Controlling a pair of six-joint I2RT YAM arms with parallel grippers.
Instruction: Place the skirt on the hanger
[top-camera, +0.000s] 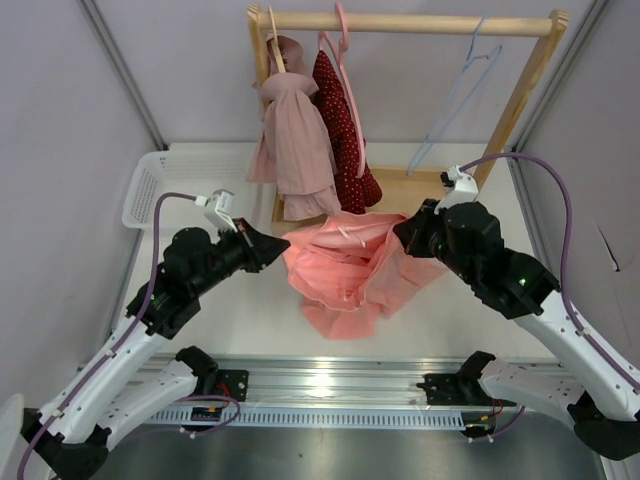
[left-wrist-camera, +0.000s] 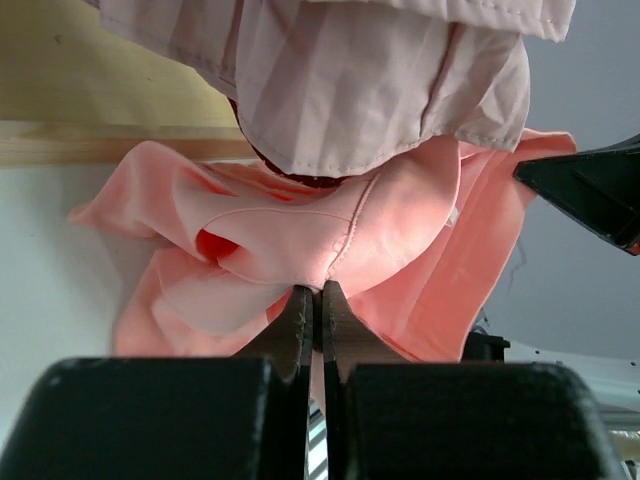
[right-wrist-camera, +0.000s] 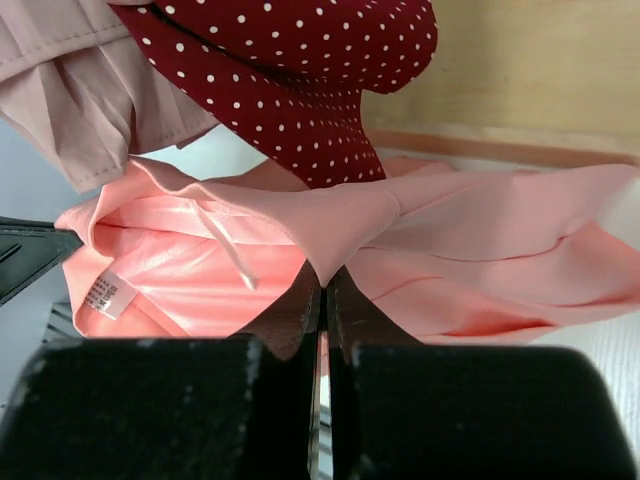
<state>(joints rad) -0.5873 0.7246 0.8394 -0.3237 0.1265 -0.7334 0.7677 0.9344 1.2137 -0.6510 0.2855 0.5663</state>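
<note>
The salmon-coral skirt (top-camera: 345, 265) hangs bunched between both arms just in front of the wooden rack. My left gripper (top-camera: 283, 250) is shut on its left edge; in the left wrist view the fingertips (left-wrist-camera: 298, 305) pinch a fold of the skirt (left-wrist-camera: 400, 230). My right gripper (top-camera: 400, 232) is shut on its right edge, and the right wrist view shows the skirt (right-wrist-camera: 480, 240) nipped between the tips of the gripper (right-wrist-camera: 325, 282). The light-blue wire hanger (top-camera: 462, 90) hangs bare from the rail's right part, above and behind the right gripper.
A wooden rack (top-camera: 400, 22) stands at the back. It holds a pale dusty-pink garment (top-camera: 295, 140) and a dark red dotted garment (top-camera: 345, 130) on the left, with a pink plastic hanger (top-camera: 343, 35). A white basket (top-camera: 150, 185) sits at the left.
</note>
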